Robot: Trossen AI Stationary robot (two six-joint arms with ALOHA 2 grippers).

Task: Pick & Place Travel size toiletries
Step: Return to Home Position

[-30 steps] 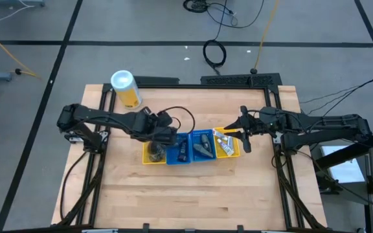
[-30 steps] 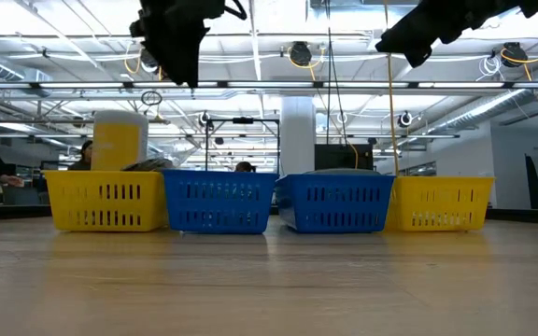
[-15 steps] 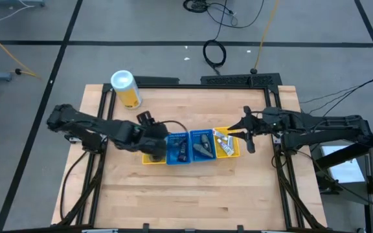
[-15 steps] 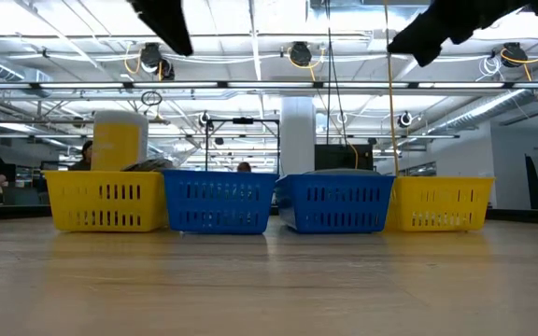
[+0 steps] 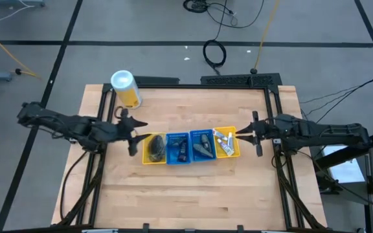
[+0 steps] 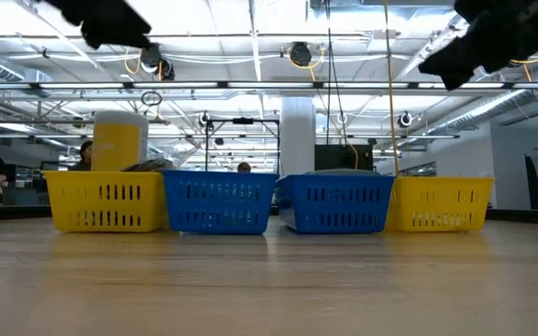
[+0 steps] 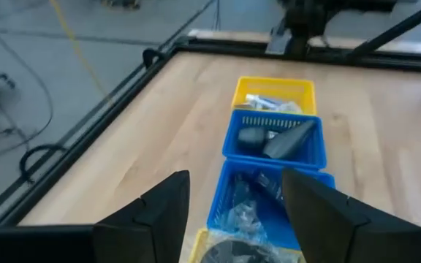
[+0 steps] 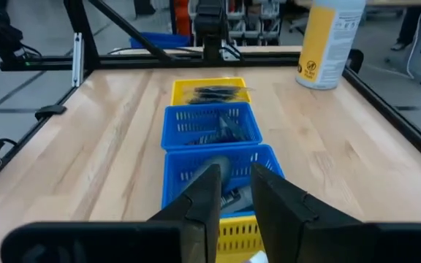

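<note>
Overhead look at a wooden desk [image 5: 193, 194], four small bins side by side at its middle. Sorted inside: dark oval brush [image 5: 155, 147] in the left yellow bin [image 5: 154, 162], dark bottles [image 5: 181, 150] in the first blue bin [image 5: 177, 162], grey pieces [image 5: 203, 145] in the second blue bin [image 5: 203, 157], white tubes [image 5: 223, 141] in the right yellow bin [image 5: 237, 147]. Left pincer [image 5: 131, 133] raised just left of the row, fingers spread, empty. Right pincer [image 5: 257, 134] raised just right of it, fingers slightly parted, empty. Yellow canister [image 5: 125, 89] at the far left corner.
</note>
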